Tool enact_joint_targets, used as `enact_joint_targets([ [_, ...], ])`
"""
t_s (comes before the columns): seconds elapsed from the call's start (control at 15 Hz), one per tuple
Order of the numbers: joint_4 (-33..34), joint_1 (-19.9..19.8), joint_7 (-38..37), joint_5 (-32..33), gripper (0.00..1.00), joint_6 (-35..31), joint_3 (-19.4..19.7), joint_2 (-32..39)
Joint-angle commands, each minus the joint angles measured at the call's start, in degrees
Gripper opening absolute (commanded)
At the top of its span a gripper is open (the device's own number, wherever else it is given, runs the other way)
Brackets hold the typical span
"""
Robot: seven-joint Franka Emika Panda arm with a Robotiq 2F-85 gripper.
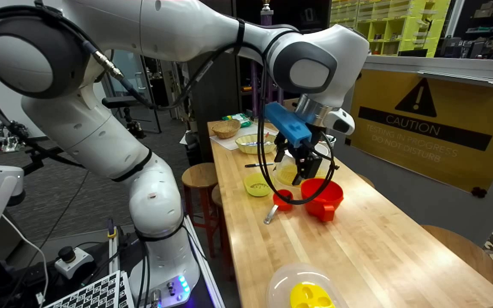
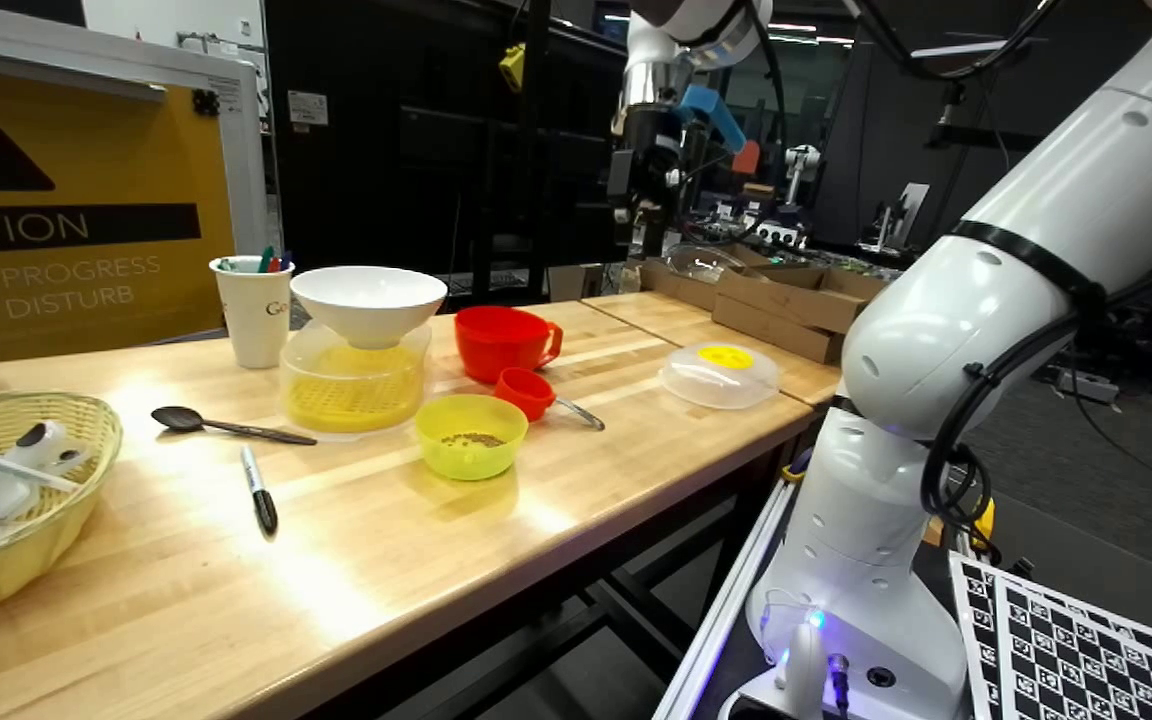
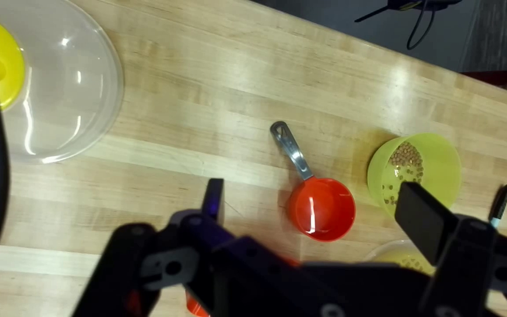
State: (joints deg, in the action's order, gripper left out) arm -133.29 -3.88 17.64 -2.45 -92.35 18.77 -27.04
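Hovering high, the tool [image 3: 318,210] is gaping wide, holding nothing. In wrist view, the round red plastic measuring cup [image 3: 324,207] is showing between the jaws, but a lime-green plastic bowl [image 3: 440,163] is crowding its 2 o'clock, so descending crooked is risking spilled brown pellets [image 3: 406,154] imo.

In an exterior view, the arm [image 1: 165,30] stands on its base [image 1: 173,262], located at 7 o'clock, with blue indicator lights [image 1: 184,284] lit; the lower link [image 1: 92,122] leans toward 11 o'clock and meets the elbow [image 1: 19,60], from which the forearm [image 1: 203,34] extends toward 3 o'clock. The wrist [image 1: 338,55] is angled downward, and the gripper [image 3: 319,208] hangs below it, directed at roughly 6 o'clock in both exterior views. In the wrist view, one finger [image 3: 213,198] is positioned between 7 and 8 o'clock and the opposite finger [image 3: 427,223] between 3 and 4 o'clock; the two are set wide apart.
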Motion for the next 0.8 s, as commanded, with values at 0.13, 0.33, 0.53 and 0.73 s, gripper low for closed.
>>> enact_joint_targets([
  [0.13, -0.90, -1.56, 1.77, -1.15, 1.00, -2.04, -1.64, 0.13],
  [0.33, -1.10, -1.47, 1.75, -1.63, 1.00, -3.44, -1.66, 0.79],
  [0.53, -1.39, -1.26, 2.16, -1.53, 1.00, -4.03, -1.78, 1.94],
  [0.73, -2.58, -1.30, 2.82, -1.39, 1.00, -6.25, -2.09, 2.45],
])
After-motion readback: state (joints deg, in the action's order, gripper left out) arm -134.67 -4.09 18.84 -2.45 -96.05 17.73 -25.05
